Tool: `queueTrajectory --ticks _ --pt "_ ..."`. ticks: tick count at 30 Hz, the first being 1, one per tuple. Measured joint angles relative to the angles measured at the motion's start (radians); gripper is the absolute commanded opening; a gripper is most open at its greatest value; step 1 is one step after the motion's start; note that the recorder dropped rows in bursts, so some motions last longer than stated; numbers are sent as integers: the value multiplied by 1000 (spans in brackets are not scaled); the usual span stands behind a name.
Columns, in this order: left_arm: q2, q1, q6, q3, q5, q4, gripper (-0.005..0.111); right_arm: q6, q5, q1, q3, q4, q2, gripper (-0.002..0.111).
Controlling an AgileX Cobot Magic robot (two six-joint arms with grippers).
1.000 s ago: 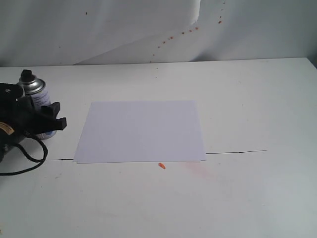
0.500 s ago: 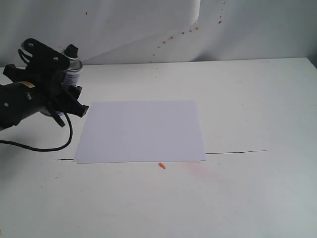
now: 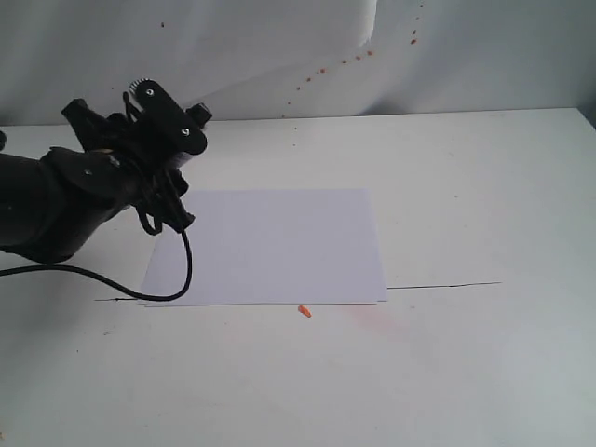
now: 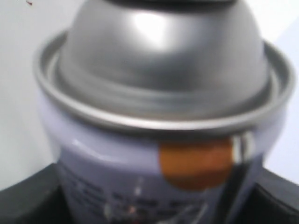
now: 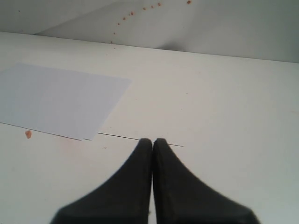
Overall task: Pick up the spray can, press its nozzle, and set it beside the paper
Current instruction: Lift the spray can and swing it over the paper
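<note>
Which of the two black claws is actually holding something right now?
The left tool: it is clamped around the small silver metal spray can with the white label. The right tool is shut on nothing.

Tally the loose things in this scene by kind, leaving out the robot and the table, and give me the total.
spray can: 1
sheet of white paper: 1
small orange bit: 1
Total: 3
</note>
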State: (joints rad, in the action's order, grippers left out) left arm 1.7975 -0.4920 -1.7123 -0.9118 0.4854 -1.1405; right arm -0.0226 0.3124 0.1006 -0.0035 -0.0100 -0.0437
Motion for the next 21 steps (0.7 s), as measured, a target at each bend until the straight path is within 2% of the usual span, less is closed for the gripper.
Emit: queueTrajectory --ticks 8,13,21 --pt "72 -79 -246 -80 46 -154 0 0 0 0 0 0 0 0" --pt "116 -95 -346 -118 96 -237 0 0 0 0 0 0 0 0" --pt "175 -113 -377 -127 186 -285 0 0 0 0 0 0 0 0"
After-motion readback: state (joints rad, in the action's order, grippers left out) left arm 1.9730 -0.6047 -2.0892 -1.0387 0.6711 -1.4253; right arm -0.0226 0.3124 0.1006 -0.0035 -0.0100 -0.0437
